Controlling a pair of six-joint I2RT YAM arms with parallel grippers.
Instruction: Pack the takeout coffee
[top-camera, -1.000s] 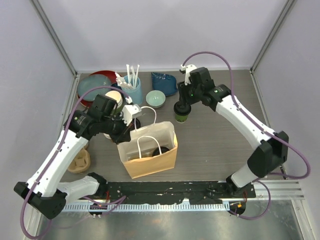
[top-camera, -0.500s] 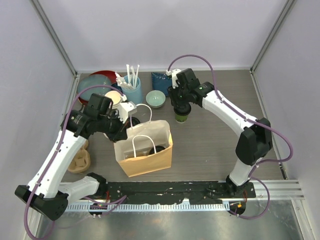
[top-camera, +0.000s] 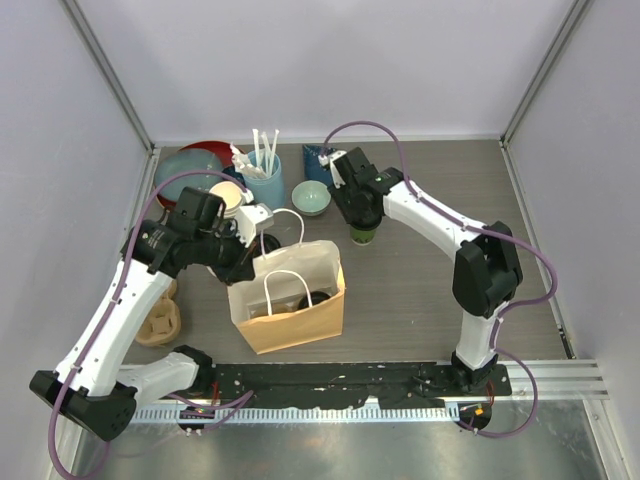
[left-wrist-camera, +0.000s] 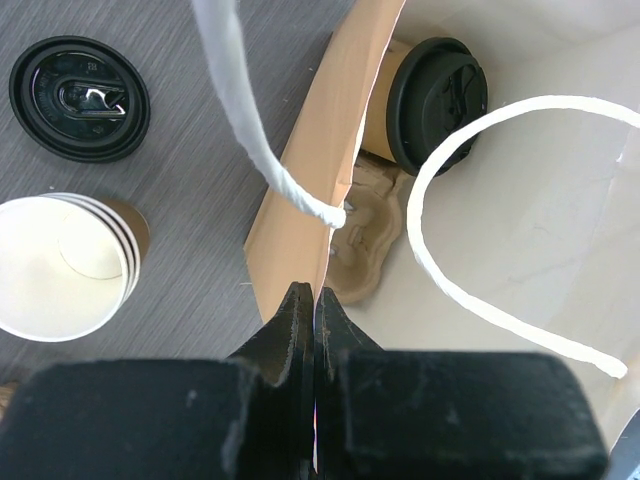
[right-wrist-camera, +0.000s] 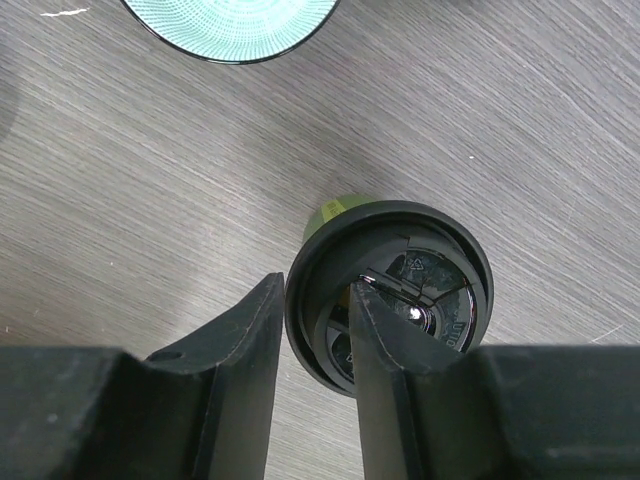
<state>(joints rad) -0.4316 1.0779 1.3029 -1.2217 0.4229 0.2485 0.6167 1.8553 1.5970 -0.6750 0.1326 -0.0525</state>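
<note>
The dark wood-grain desk (top-camera: 430, 290) is carrying everything, and near its front middle a tan paper bag with white cord handles (top-camera: 300, 322) is standing upright, its mouth gaping towards the top camera. The left gripper (left-wrist-camera: 314, 300) is pinching the bag's left wall, fingers pressed flat together on the paper edge, probably to hold the mouth wide and the bag steady while a cup goes in. Inside the bag, next to a moulded pulp carrier (left-wrist-camera: 368, 225), a small brown-walled paper cup with a round black plastic lid (left-wrist-camera: 432, 98) is already sitting, so the packing is judged to be half done. Behind the bag and apart from it, the small green-walled paper cup (top-camera: 363, 234) with its own black lid is standing on the desk. The right gripper (right-wrist-camera: 315, 305) is reaching down onto it from above, only slightly parted, with one finger outside the lid's rim and the other on the lid's top. It is closing on that rim, likely as the hold for lifting the cup across.
</note>
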